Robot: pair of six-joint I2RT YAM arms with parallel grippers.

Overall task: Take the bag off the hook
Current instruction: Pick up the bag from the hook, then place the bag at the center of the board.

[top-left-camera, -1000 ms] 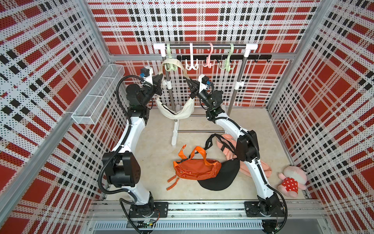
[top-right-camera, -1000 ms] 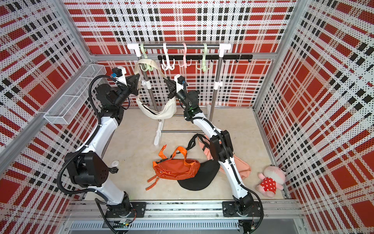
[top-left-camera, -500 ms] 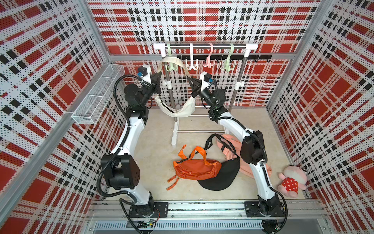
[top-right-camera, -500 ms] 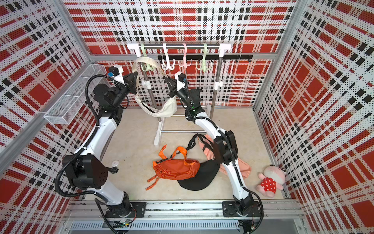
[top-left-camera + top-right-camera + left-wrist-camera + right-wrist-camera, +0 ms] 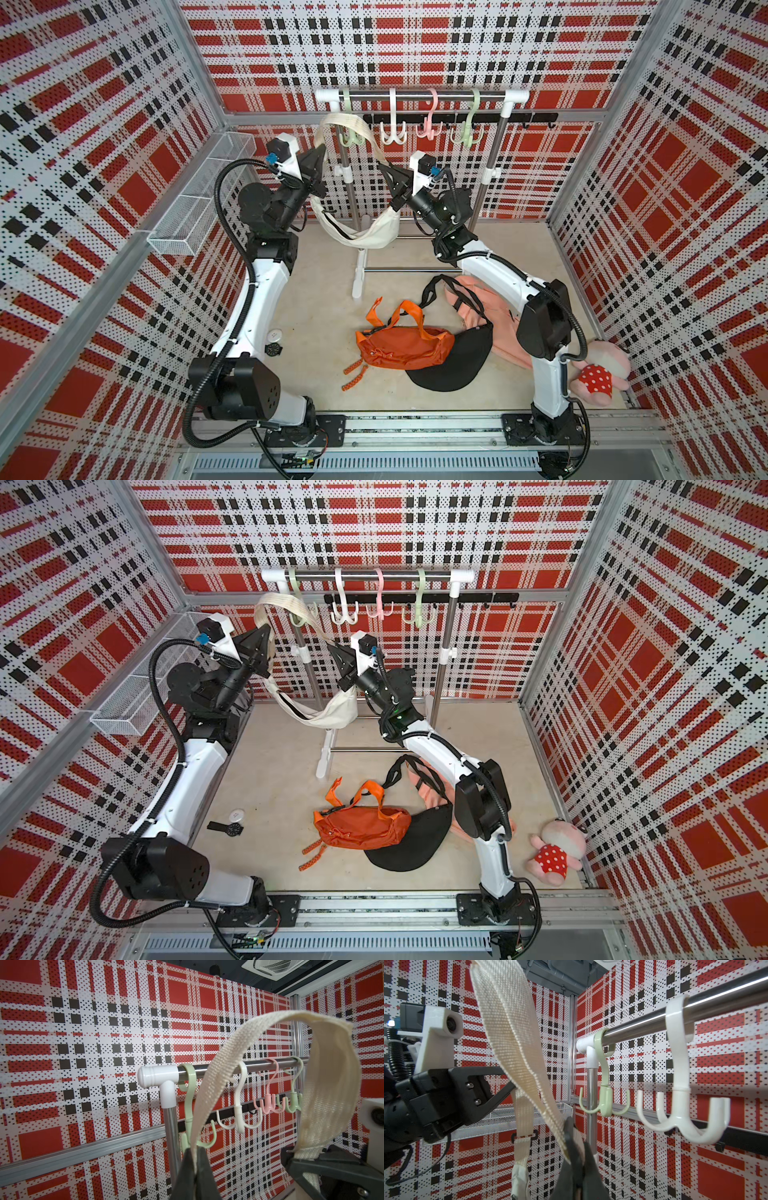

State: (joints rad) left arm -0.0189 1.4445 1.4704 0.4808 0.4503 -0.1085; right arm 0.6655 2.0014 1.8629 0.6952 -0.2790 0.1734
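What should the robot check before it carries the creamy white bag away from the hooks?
1. Left gripper shut on the strap: ok.
2. Right gripper shut on the strap: ok.
3. Strap off the green hook: ok, its prongs are empty in the right wrist view.
4. Cream bag hanging free between the two arms, above the floor: ok.
5. Bare floor to set it down, beside the orange bag: ok.
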